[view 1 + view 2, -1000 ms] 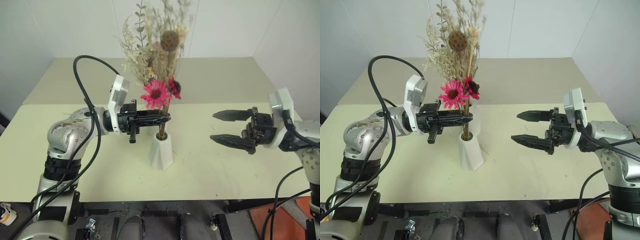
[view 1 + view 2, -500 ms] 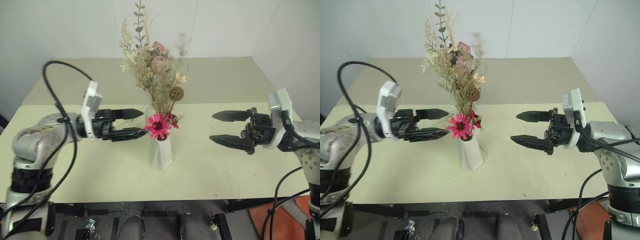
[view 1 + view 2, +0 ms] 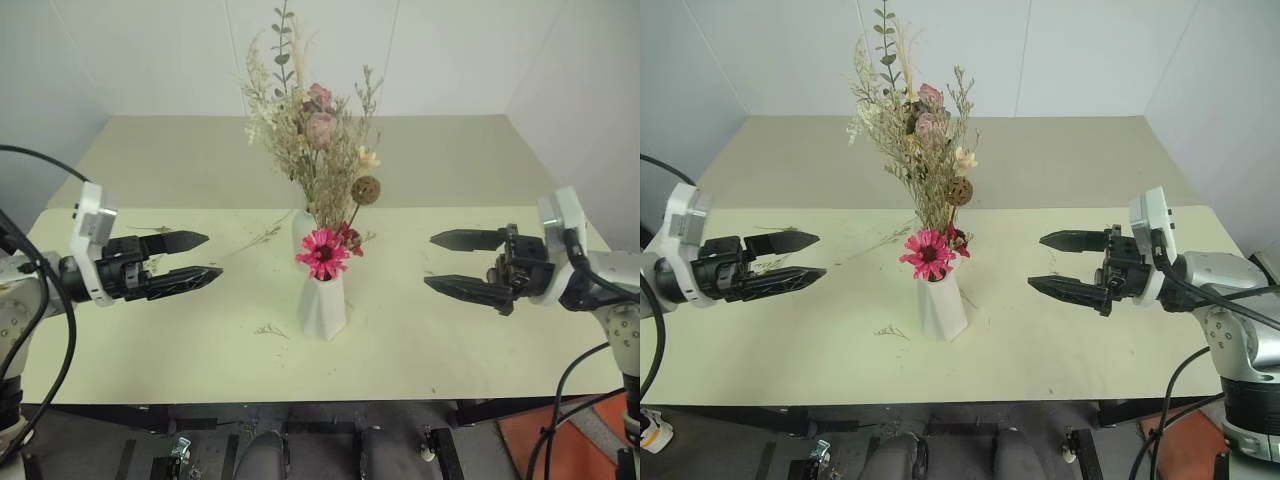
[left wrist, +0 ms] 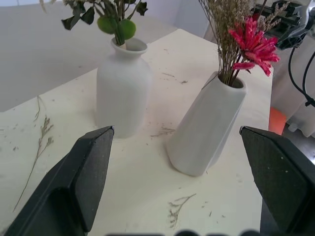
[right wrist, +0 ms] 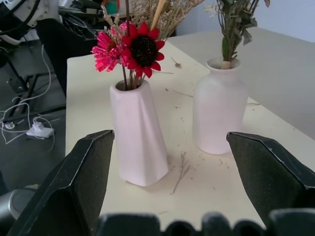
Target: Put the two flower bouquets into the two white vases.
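Standing between two empty, wide-open grippers, both vases already hold their bouquets. The tapered vase (image 3: 324, 305) with magenta daisies (image 3: 322, 251) sits nearer the robot; the bottle-shaped vase (image 4: 123, 86) with pink roses (image 3: 316, 125) stands just behind. Stems rise upright. The left gripper (image 3: 180, 261) and right gripper (image 3: 463, 265) point inward, well apart from them. Wrist views show the vases are separate, not touching.

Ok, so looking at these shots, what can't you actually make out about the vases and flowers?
- Bottle-shaped vase, head views: mostly hidden behind the magenta daisy bouquet and the tapered vase.
- Pink rose bouquet, wrist views: blooms cut off by the frame edge.
- How deep the stems sit: hidden by the vase walls.
- Loose sprigs on the table: too small to identify.
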Controlling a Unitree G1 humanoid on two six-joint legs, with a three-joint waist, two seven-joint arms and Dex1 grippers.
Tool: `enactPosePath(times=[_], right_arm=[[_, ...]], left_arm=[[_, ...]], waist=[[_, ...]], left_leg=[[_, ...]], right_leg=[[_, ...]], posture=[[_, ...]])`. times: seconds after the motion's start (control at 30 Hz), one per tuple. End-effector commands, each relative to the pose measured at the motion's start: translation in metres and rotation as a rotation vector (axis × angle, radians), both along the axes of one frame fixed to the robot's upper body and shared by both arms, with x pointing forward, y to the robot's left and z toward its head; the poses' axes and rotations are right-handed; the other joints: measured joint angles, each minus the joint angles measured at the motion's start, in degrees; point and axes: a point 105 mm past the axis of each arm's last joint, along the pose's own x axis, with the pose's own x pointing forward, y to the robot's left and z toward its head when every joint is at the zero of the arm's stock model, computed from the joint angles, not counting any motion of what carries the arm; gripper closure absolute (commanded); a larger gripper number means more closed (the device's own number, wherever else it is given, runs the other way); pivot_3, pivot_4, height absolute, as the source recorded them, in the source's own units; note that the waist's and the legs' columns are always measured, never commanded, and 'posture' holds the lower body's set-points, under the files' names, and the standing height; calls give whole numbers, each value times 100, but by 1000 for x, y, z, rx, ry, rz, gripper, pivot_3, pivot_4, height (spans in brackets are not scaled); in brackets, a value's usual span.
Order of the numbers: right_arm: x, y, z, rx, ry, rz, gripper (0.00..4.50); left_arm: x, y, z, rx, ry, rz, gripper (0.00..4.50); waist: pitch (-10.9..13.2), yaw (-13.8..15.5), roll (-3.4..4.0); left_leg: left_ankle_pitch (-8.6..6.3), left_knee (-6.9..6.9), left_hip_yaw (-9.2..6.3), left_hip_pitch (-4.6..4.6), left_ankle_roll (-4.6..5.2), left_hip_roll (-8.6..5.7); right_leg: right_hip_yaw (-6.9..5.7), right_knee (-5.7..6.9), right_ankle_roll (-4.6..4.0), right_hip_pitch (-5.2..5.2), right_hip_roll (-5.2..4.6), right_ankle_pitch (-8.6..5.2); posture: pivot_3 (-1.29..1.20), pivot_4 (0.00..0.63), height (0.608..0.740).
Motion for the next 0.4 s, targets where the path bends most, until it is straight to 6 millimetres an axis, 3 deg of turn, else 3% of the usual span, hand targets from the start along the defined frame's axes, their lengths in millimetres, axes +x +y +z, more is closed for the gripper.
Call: enactPosePath(times=[0.03, 0.4], right_arm=[[-4, -6, 10, -9, -38, -14, 139], [-5, -19, 9, -41, -24, -78, 139]], left_arm=[[-11, 3, 15, 12, -70, -4, 29], [-14, 5, 18, -10, -62, -7, 29]], waist=[[0, -1, 0], [0, 0, 0]], left_leg=[[0, 0, 1, 0, 0, 0], [-1, 0, 6, 1, 1, -1]], right_leg=[[1, -1, 0, 0, -1, 0], [2, -1, 0, 1, -1, 0]], posture=[[0, 150, 740], [0, 150, 740]])
